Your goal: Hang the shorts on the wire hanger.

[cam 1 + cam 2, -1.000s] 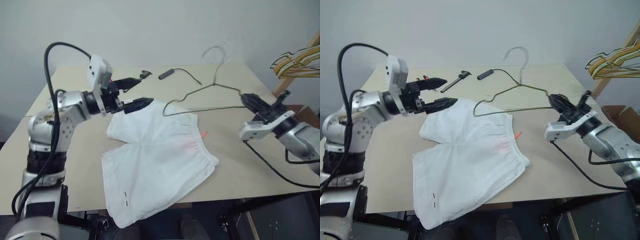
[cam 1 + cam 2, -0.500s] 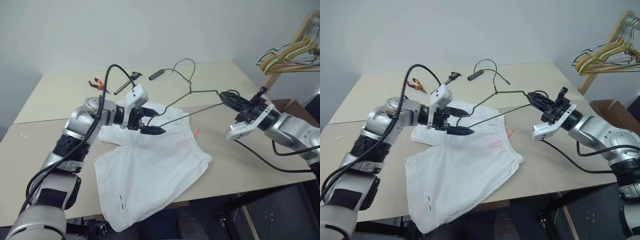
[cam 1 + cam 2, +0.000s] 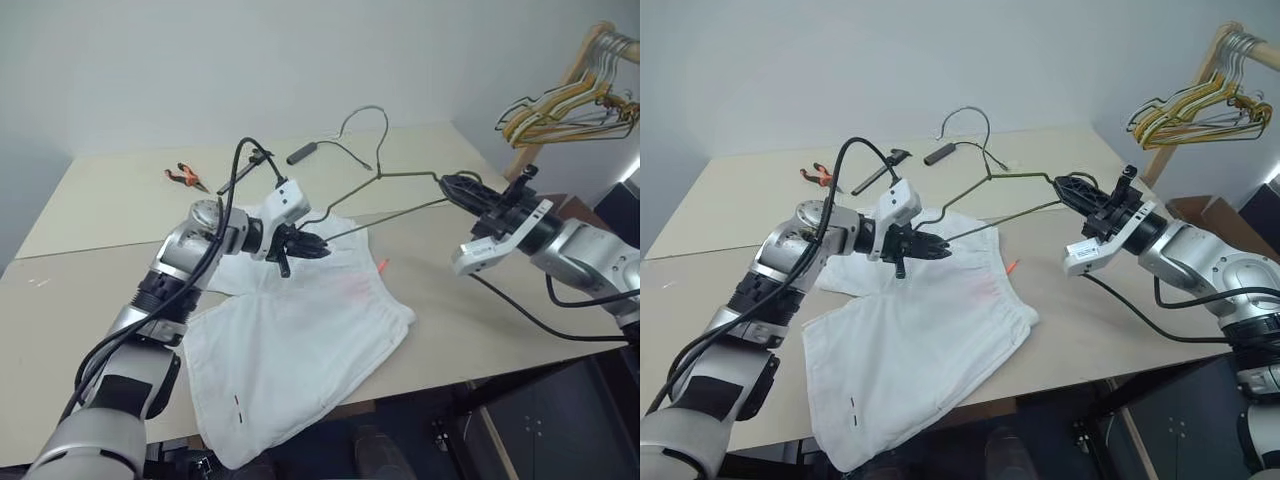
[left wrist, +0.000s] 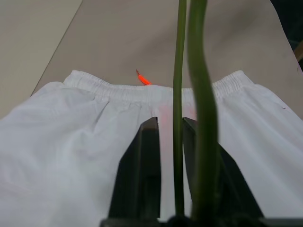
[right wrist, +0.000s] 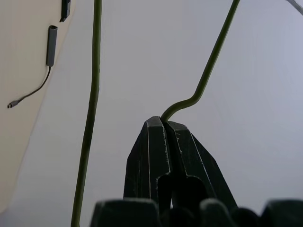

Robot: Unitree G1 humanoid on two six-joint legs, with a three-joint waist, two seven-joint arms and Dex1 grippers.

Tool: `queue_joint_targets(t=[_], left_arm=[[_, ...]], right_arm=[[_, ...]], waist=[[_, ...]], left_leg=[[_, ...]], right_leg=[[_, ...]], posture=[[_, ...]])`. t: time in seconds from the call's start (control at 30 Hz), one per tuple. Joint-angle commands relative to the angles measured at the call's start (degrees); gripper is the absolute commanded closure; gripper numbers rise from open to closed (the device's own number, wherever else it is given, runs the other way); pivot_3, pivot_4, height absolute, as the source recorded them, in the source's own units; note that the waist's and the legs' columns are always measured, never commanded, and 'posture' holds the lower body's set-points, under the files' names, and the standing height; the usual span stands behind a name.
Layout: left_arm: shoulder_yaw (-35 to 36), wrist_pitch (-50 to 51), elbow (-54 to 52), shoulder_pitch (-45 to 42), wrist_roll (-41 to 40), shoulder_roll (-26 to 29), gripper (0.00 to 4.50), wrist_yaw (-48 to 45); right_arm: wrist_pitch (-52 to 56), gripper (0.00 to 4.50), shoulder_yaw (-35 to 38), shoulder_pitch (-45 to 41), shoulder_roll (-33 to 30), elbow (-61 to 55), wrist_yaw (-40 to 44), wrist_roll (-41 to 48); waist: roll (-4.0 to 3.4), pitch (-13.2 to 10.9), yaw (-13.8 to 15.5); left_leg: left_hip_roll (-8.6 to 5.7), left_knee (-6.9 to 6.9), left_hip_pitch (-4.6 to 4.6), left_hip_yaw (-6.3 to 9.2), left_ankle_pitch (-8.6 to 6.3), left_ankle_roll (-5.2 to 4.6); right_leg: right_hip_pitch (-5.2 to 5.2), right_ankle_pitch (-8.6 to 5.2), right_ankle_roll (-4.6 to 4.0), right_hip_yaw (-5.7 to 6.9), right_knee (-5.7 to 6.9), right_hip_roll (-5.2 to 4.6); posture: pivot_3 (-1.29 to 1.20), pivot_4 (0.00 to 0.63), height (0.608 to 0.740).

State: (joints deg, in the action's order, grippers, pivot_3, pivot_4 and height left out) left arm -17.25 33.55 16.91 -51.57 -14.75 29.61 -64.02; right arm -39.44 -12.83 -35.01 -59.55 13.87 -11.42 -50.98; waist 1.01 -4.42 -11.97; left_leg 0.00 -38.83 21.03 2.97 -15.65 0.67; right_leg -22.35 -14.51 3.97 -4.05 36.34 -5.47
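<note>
The thin dark grey-green triangular wire hanger (image 3: 385, 190) is held off the pale beige table (image 3: 100, 290) between both arms, and the white fabric shorts (image 3: 290, 335) with the gathered elastic waistband lie flat on that table just below it, not yet threaded onto the wire. The right gripper (image 3: 452, 186) has its two black fingers pressed together on the hanger's far corner; its wrist view shows the bend of the wire pinched at their tips. The left gripper (image 3: 312, 247) sits at the hanger's other corner, directly above the shorts' upper edge, with its fingers (image 4: 144, 165) drawn close about the wire: its wrist view shows two strands at them, the nearer one in front of the right finger, though a narrow gap stays between the fingers. Judged from this, the hanger is picked up and steadied at both ends, which is the preparatory part; the real work of passing a leg or the waistband over the bottom wire is still ahead, and nothing of the garment hangs from it. The hook of the hanger rises past the shorts toward the table's back edge, near a dark cable with a cylindrical end (image 3: 302, 153) and orange-handled pliers (image 3: 184, 177). A bunch of yellow and green hangers (image 3: 560, 95) on a wooden rack stands well apart from the shorts.
</note>
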Motion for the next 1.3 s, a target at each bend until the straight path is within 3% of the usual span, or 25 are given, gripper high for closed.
queue_joint_targets(t=[0.03,0.1,0.27,0.37,0.43,0.57,0.63,0.73,0.9,1.17,1.3], left_arm=[[2.2,-1.1,0.0,-2.2,0.5,0.6,4.47,-0.4],[1.9,-2.0,-0.8,-1.7,1.1,2.1,4.47,-2.0],[0.7,-6.6,-0.7,-0.5,5.0,6.9,4.50,-4.9],[0.2,-10.9,-0.2,0.5,9.1,8.8,4.50,-2.9],[-0.5,-17.3,-0.9,2.4,12.3,10.5,4.50,-2.2],[-0.8,-22.6,-4.0,5.1,12.6,13.0,4.50,-7.0],[-0.6,-23.2,-5.3,5.7,12.2,13.2,4.50,-8.4],[0.1,-22.0,-6.7,5.7,11.8,12.3,4.50,-8.4],[0.6,-20.5,-9.2,6.1,11.6,12.1,4.50,-8.5],[1.4,-19.4,-9.9,6.6,11.1,11.9,4.50,-8.2],[1.9,-18.3,-10.3,6.5,10.4,11.5,4.50,-8.5]], right_arm=[[-0.3,4.50,2.3,-0.4,0.2,-2.3,0.7,1.7],[-0.9,4.50,2.4,0.1,0.0,-2.4,2.7,3.2],[-9.2,3.05,2.3,4.3,-4.4,-3.4,13.6,17.6],[-7.6,2.01,1.9,6.8,-7.2,-6.4,26.3,35.4],[-1.3,1.27,2.0,8.4,-8.1,-10.3,35.8,48.7],[29.9,0.05,2.8,7.2,-10.2,-21.2,54.9,74.9],[42.4,0.02,1.9,3.2,-10.1,-23.1,61.9,81.2],[56.2,0.02,-3.0,-5.5,-7.2,-21.8,70.8,79.9],[70.1,0.02,-9.6,-13.8,-3.2,-19.5,78.8,72.7],[73.5,0.02,-13.2,-15.7,2.3,-17.3,82.3,63.8],[72.9,1.19,-14.0,-16.3,5.2,-13.9,82.7,59.5]], waist=[[-0.01,0.0,-0.1],[-0.02,0.0,-0.2],[-0.02,0.0,-0.3],[-0.02,0.0,-0.1],[-0.01,0.0,-0.1],[0.01,0.0,0.0],[0.00,0.1,0.6],[-0.03,0.1,1.2],[-0.06,0.1,2.9],[-0.06,0.1,5.0],[-0.06,0.1,5.0]], left_leg=[[-0.01,-0.01,0.00,0.00,0.00,0.00],[-0.03,-0.02,0.00,-0.02,0.00,0.00],[-0.02,0.00,0.01,0.01,-0.01,-0.02],[-0.05,-0.03,-0.03,-0.01,-0.01,-0.03],[-0.05,-0.04,-0.06,0.00,-0.02,-0.03],[0.00,-0.03,-0.20,0.01,-0.05,-0.10],[-0.01,-0.07,-0.17,0.08,-0.06,-0.10],[-0.03,-0.12,-0.15,0.15,-0.07,-0.13],[-0.02,-0.13,0.05,0.10,-0.09,-0.16],[-0.07,-0.26,0.42,0.03,-0.08,-0.13],[-0.08,-0.32,0.43,-0.02,-0.06,-0.11]], right_leg=[[0.01,0.00,0.01,-0.01,0.01,-0.01],[0.01,0.01,0.02,-0.04,0.01,-0.02],[0.00,0.01,0.02,-0.02,-0.02,-0.02],[0.09,0.04,0.07,-0.02,-0.05,-0.07],[0.17,0.05,0.10,-0.03,-0.06,-0.09],[0.28,0.07,0.10,-0.13,-0.03,-0.06],[0.28,0.07,0.10,-0.05,0.00,-0.06],[0.25,0.09,0.13,-0.06,0.00,-0.09],[0.00,0.08,0.14,0.04,-0.02,-0.07],[-0.50,0.08,0.14,0.01,0.48,-0.12],[-0.55,0.08,0.14,-0.02,0.46,-0.11]], posture=[[-0.16,0.008,0.740],[-0.16,0.010,0.740],[-0.14,0.015,0.740],[-0.13,0.019,0.740],[-0.13,0.021,0.740],[-0.11,0.025,0.740],[-0.10,0.024,0.740],[-0.10,0.024,0.740],[-0.08,0.023,0.740],[-0.07,0.022,0.740],[-0.07,0.020,0.740]])
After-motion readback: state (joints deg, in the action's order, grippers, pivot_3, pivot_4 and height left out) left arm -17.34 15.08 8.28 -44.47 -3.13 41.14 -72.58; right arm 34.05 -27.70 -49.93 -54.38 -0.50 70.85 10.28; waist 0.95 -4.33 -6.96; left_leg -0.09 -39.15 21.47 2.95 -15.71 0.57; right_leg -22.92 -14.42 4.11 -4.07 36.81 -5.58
